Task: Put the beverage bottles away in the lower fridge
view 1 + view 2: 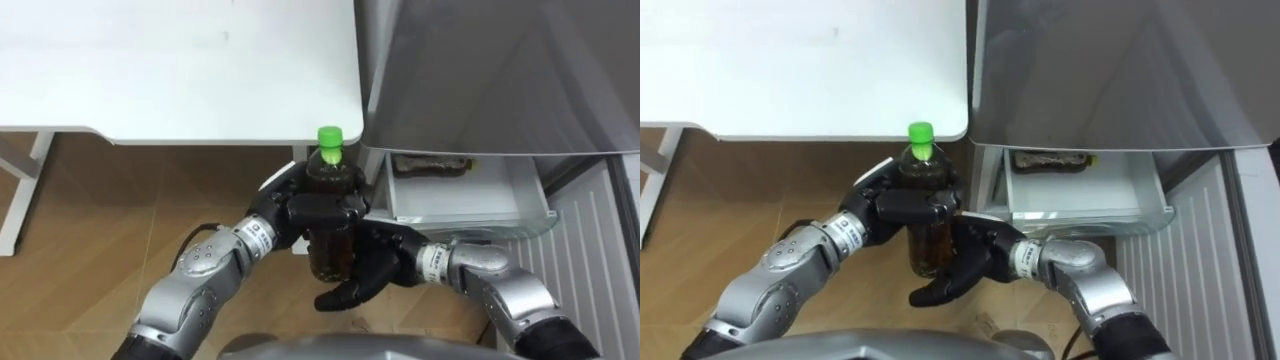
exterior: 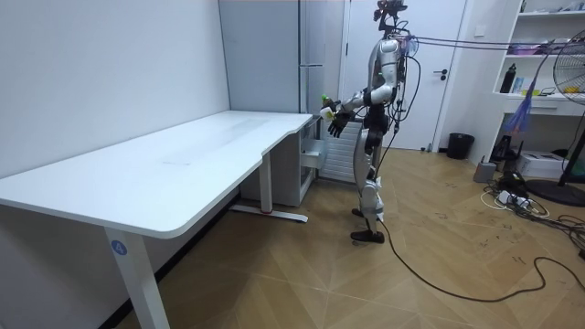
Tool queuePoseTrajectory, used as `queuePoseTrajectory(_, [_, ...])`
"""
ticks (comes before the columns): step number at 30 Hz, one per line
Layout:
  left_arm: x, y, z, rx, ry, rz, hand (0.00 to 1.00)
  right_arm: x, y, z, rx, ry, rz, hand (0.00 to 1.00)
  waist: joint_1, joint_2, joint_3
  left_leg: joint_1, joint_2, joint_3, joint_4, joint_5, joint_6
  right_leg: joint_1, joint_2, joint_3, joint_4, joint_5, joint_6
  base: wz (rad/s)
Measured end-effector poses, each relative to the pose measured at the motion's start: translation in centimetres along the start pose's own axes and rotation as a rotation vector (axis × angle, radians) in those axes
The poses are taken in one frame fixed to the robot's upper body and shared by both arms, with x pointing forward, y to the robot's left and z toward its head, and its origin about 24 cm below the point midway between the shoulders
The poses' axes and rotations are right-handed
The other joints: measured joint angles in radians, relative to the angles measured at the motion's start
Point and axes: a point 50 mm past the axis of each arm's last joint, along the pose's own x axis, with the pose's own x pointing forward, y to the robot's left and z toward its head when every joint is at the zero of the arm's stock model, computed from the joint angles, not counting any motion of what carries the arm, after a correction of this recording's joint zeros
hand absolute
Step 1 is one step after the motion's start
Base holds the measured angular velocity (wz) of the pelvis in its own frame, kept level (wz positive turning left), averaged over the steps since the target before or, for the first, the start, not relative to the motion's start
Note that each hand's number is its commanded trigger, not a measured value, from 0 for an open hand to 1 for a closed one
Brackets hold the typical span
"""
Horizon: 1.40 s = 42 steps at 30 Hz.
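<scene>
Fridge (image 1: 500, 70) beside table's (image 1: 200, 70) right corner, lower drawer (image 1: 460, 200) open. Bottle (image 1: 332, 255) upright in the air, just left of the drawer front. Left hand (image 1: 300, 205) curled round its middle; right hand (image 1: 365, 275), fingers slack, props its base, nearer the drawer.

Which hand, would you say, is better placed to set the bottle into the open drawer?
Right, probably: the left hand grips the bottle, while the right hand lies open below it, nearer the drawer.
</scene>
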Motion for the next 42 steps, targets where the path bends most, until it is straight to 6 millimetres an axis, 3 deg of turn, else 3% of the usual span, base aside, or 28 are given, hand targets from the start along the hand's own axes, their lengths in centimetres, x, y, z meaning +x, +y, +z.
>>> queuePoseTrajectory(13, [-0.03, -0.34, -0.09, 0.053, 0.007, -0.047, 1.0, 0.02, 0.44, -0.45, 0.082, -0.036, 0.01, 0.02, -0.002, 0.002, -0.002, -0.002, 0.0, 0.001, -0.002, 0.0, 0.0, -0.006, 0.001, 0.0, -0.006, 0.0, 0.0, 0.0])
queuePoseTrajectory(14, [-0.04, -0.32, -0.02, 0.057, 0.001, -0.048, 1.0, 0.02, 0.45, -0.41, 0.092, -0.045, 0.01, 0.42, -0.002, 0.002, -0.0022, -0.002, 0.0, 0.001, -0.002, 0.0, 0.0, -0.006, 0.001, 0.0, -0.006, 0.0, 0.0, 0.0])
queuePoseTrajectory(15, [-0.05, -0.32, 0.0, 0.058, 0.0, -0.049, 1.0, 0.03, 0.45, -0.4, 0.094, -0.047, 0.009, 0.64, -0.002, 0.002, -0.0023, -0.001, 0.0, 0.001, -0.002, 0.0, 0.0, -0.006, 0.001, 0.0, -0.006, 0.0, 0.0, 0.0])
queuePoseTrajectory(16, [-0.06, -0.31, 0.01, 0.059, -0.001, -0.049, 1.0, 0.03, 0.44, -0.4, 0.095, -0.048, 0.009, 0.95, -0.002, 0.002, -0.0026, -0.001, 0.0, 0.001, -0.002, 0.0, 0.0, -0.006, 0.001, 0.0, -0.006, 0.0, 0.0, 0.0])
queuePoseTrajectory(17, [-0.06, -0.31, 0.0, 0.059, -0.001, -0.05, 1.0, 0.04, 0.45, -0.4, 0.095, -0.047, 0.009, 1.0, -0.003, 0.001, -0.0026, -0.001, 0.0, 0.001, -0.002, 0.0, 0.0, -0.006, 0.001, 0.0, -0.006, 0.0, 0.0, 0.0])
queuePoseTrajectory(27, [0.0, -0.78, -0.29, 0.068, 0.011, -0.079, 1.0, 0.2, 0.61, -0.73, 0.097, -0.033, -0.013, 1.0, -0.003, -0.01, -0.0096, -0.002, 0.0, 0.001, -0.002, 0.0, 0.0, -0.004, 0.001, -0.001, -0.006, 0.0, 0.0, 0.0])
queuePoseTrajectory(42, [0.06, -1.16, -0.47, 0.037, 0.014, -0.106, 1.0, 0.38, 0.95, -0.99, 0.092, -0.021, -0.003, 1.0, -0.002, -0.013, -0.0062, -0.001, 0.0, 0.003, -0.008, 0.0, 0.0, -0.004, 0.001, 0.0, -0.008, 0.0, 0.0, 0.0])
